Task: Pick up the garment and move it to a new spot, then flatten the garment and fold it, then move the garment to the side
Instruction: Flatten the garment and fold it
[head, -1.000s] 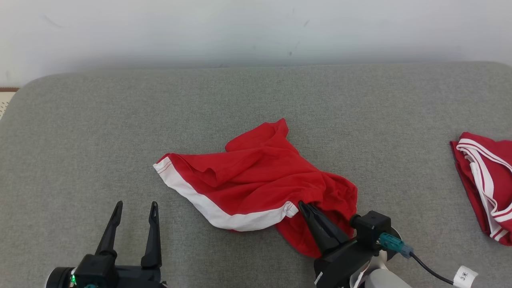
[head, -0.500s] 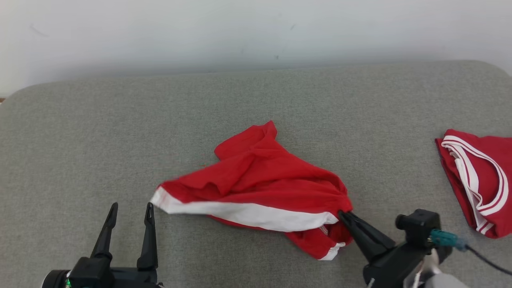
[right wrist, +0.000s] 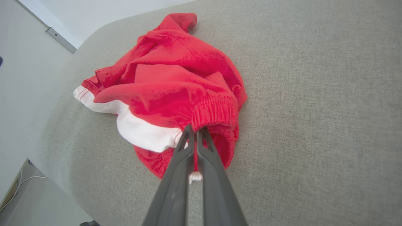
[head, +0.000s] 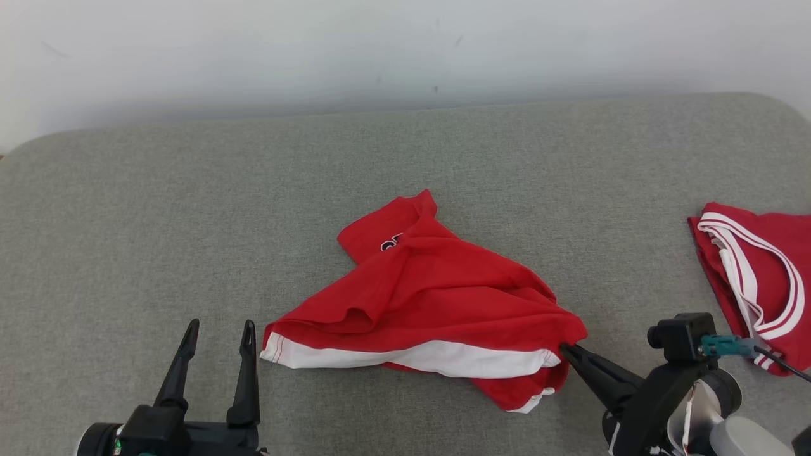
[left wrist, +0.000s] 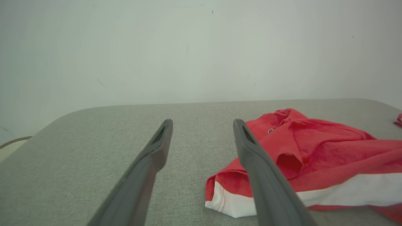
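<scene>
Right end effector (head: 565, 348) clamped on garment (head: 443, 297) at its elastic edge | left end effector (head: 218, 326) apart, idle | garment crumpled on worktop (head: 190, 209); flattening, folding, side move pending

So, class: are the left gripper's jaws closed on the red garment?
No, the left gripper stands open and empty beside the red garment.

No writing can be read anywhere. A small dark mark (head: 391, 243) with pale edging stands on the red garment (head: 443, 291) near its far end, half hidden in a fold and too small to make out.
</scene>
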{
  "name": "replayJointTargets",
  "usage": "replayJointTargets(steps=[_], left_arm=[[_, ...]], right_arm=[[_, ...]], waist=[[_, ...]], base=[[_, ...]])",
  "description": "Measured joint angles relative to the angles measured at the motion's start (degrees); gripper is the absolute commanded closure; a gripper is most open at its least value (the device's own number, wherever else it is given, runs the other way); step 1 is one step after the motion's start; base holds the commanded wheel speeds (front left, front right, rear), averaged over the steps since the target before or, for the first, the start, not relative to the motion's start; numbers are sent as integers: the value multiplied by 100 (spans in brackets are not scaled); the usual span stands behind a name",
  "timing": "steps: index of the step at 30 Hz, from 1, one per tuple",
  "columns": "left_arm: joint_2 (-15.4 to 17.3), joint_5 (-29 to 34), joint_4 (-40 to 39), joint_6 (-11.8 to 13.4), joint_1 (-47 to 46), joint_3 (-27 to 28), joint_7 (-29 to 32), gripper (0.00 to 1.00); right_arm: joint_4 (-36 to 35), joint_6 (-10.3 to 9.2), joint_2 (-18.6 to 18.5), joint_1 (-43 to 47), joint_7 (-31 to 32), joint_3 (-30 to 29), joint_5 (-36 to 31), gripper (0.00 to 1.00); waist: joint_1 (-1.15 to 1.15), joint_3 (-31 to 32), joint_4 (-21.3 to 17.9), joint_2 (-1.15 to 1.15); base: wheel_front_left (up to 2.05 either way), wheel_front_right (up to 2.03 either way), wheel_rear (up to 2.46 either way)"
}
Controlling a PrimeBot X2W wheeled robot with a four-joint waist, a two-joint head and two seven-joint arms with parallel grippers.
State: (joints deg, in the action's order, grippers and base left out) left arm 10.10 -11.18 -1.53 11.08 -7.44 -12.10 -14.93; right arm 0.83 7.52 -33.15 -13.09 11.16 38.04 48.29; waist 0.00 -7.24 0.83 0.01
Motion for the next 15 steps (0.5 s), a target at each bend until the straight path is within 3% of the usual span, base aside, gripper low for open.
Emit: replayJointTargets(steps=[4, 5, 6, 7, 15], left_arm=[[-31, 16, 35, -47, -72, -23, 0, 0], [-38, 20, 38, -48, -87, -23, 0, 0], [-43, 22, 45, -69, -92, -23, 0, 0], [-48, 23, 48, -75, -93, -24, 0, 0], [-58, 38, 30, -71, -78, 47, 0, 0]], right_arm=[[519, -2, 129, -276, -19, 240, 134, 100], [643, -2, 154, -321, -74, 259, 166, 89], [723, -2, 156, -366, -125, 297, 191, 52], [790, -2, 163, -402, -170, 334, 224, 0], [762, -2, 52, -255, -671, 381, 387, 0]], waist=[[0, -47, 55, 0], [0, -61, 68, 0], [0, -74, 79, 0], [0, -84, 89, 0], [0, -83, 7, 0]], base=[[0, 0, 0], [0, 0, 0], [0, 0, 0], [0, 0, 0], [0, 0, 0]])
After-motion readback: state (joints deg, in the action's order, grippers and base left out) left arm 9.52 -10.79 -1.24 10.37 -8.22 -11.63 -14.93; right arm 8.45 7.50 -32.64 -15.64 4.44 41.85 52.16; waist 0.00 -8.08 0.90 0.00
